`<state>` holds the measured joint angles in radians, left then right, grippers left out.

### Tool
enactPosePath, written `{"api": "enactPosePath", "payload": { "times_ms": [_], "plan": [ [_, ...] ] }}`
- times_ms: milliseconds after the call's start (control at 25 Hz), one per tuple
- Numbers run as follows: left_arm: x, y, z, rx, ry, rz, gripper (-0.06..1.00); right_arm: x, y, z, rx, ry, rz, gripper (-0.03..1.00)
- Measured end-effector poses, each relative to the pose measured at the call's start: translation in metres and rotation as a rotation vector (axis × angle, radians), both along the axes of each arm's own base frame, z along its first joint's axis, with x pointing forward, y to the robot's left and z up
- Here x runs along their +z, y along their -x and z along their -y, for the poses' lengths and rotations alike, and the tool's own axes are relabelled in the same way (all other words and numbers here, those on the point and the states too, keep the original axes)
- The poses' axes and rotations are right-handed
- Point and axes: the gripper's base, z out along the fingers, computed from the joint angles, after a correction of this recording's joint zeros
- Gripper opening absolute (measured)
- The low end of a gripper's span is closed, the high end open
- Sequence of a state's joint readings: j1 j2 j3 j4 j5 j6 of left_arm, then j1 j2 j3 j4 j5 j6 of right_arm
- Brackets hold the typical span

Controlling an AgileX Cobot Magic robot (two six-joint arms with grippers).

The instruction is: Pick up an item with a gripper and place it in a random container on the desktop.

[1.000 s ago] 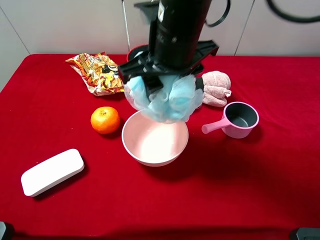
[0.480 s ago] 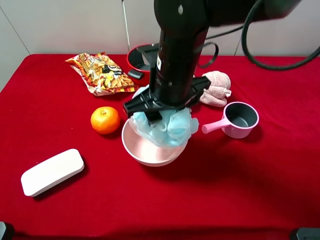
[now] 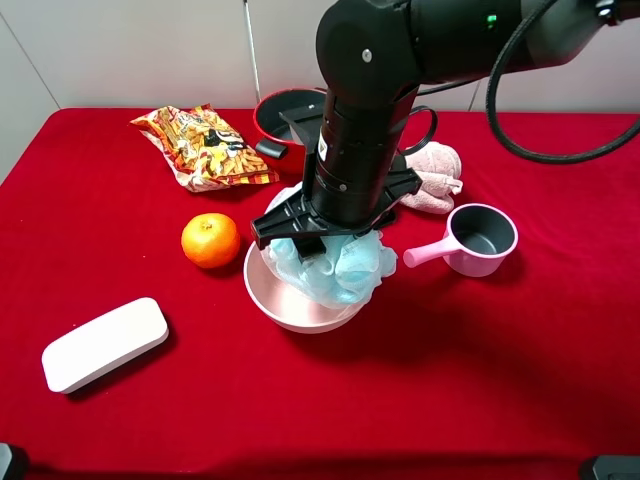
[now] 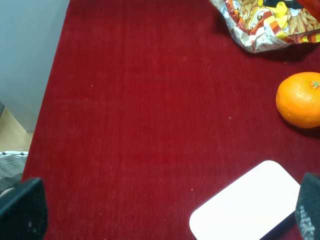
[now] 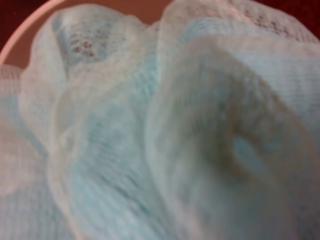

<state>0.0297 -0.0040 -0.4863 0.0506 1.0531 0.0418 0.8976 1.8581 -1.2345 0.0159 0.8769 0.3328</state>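
Lowered since the earlier frame, your right gripper (image 3: 312,243) is pressing the bath pouf (image 3: 348,268) into the pink bowl (image 3: 275,306) at mid-counter (image 3: 500,380), its fingers gripping the mesh. Your left gripper (image 4: 165,212) is hovering at the near left, fingers (image 4: 20,212) spread, beside the white case (image 4: 245,205) and orange (image 4: 300,100).
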Motion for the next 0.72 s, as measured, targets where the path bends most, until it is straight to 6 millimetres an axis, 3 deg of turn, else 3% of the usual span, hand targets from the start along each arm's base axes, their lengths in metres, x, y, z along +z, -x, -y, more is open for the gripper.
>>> {"api": "enactPosePath", "payload": {
  "times_ms": [80, 160, 280, 720],
  "plan": [
    [0.0000, 0.0000, 0.0000, 0.000, 0.000, 0.000, 0.99, 0.0000, 0.0000, 0.0000, 0.000, 0.000, 0.000, 0.42],
    [0.0000, 0.0000, 0.0000, 0.000, 0.000, 0.000, 0.99, 0.0000, 0.0001, -0.0003, -0.002, -0.003, -0.001, 0.56],
    [0.0000, 0.0000, 0.0000, 0.000, 0.000, 0.000, 0.99, 0.0000, 0.0002, -0.0004, -0.004, -0.005, -0.002, 0.67],
    [0.0000, 0.0000, 0.0000, 0.000, 0.000, 0.000, 0.99, 0.0062, -0.0013, -0.0024, -0.004, -0.002, -0.006, 0.69]
  ]
}}
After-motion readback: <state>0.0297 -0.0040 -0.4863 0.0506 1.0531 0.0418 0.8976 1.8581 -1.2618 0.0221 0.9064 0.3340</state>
